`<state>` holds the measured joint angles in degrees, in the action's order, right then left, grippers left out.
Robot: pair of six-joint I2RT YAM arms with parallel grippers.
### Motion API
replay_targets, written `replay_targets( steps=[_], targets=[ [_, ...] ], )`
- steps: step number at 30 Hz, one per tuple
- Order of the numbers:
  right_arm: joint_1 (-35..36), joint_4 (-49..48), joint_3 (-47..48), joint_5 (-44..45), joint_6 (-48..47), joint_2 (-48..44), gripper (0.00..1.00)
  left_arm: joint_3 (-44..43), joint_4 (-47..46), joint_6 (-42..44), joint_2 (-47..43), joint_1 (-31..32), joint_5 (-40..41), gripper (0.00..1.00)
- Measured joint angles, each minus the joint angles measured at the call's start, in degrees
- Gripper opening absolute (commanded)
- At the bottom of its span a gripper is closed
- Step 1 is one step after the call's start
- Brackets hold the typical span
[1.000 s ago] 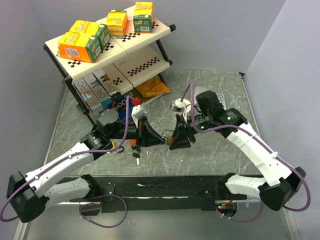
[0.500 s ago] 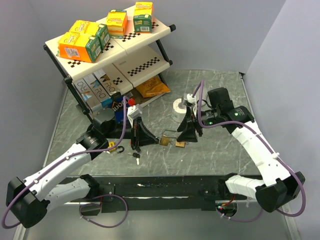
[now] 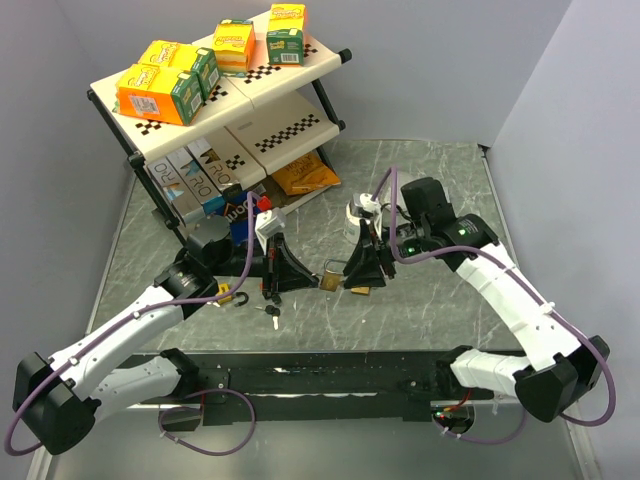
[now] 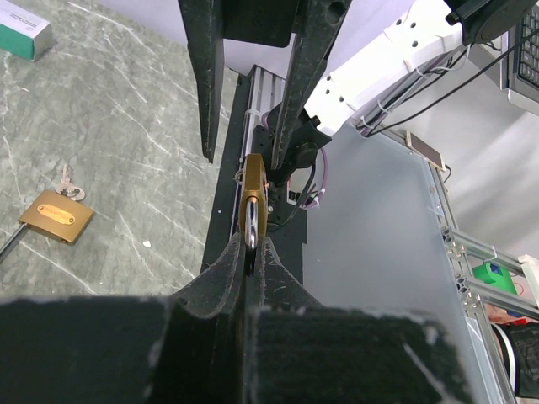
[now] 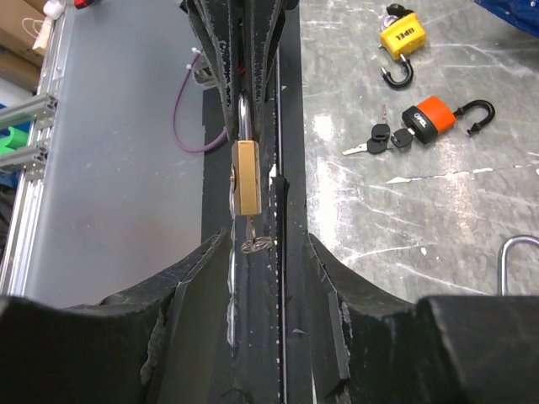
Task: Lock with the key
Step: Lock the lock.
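A brass padlock (image 3: 329, 283) hangs in the air over the table's middle, and my left gripper (image 3: 312, 280) is shut on its shackle. In the left wrist view the padlock (image 4: 253, 198) juts out from my left gripper (image 4: 251, 244). The key (image 5: 251, 238) sticks out of the padlock's (image 5: 246, 177) underside, with its ring dangling. My right gripper (image 5: 265, 240) is open, one finger on each side of the key and neither touching it. In the top view the right gripper (image 3: 357, 272) sits just right of the padlock.
A second brass padlock (image 3: 361, 291) with a key lies under the right gripper. A yellow padlock (image 5: 402, 38), an orange padlock (image 5: 431, 118) and loose keys (image 5: 379, 139) lie near the left arm. A shelf rack (image 3: 220, 110) with boxes stands back left, and a white roll (image 3: 356, 212) is behind the right gripper.
The left gripper carried the padlock a little to the left. The right gripper let go, pulled back to the right, then came back toward the key with narrower jaws.
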<state>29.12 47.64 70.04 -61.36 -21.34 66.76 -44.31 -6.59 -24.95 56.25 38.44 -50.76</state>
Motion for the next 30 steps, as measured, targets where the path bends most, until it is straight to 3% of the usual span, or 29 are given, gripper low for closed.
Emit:
replay_targets(
  steps=[6, 9, 15, 24, 30],
  targets=[
    [0.13, -0.5, -0.13, -0.63, 0.87, 0.59, 0.43, 0.0, -0.04, 0.0, 0.0, 0.0, 0.02, 0.01],
    [0.55, -0.5, -0.13, -1.09, 1.2, 1.42, 0.35, 0.02, -0.02, 0.0, 0.0, 0.0, 0.04, 0.01],
    [1.77, -0.44, -0.31, -1.62, 1.84, 1.95, 0.0, 0.09, 0.02, 0.04, -0.02, 0.0, 0.04, 0.01],
    [1.05, 2.69, -0.31, -1.99, -1.38, 2.08, 0.0, 1.2, -0.02, 0.46, -0.57, -0.59, -0.17, 0.01],
    [-3.32, 9.51, -0.46, -1.11, -6.64, 2.1, 0.0, 3.08, -2.03, -1.38, -2.95, -5.73, -0.26, 0.01]
  ],
)
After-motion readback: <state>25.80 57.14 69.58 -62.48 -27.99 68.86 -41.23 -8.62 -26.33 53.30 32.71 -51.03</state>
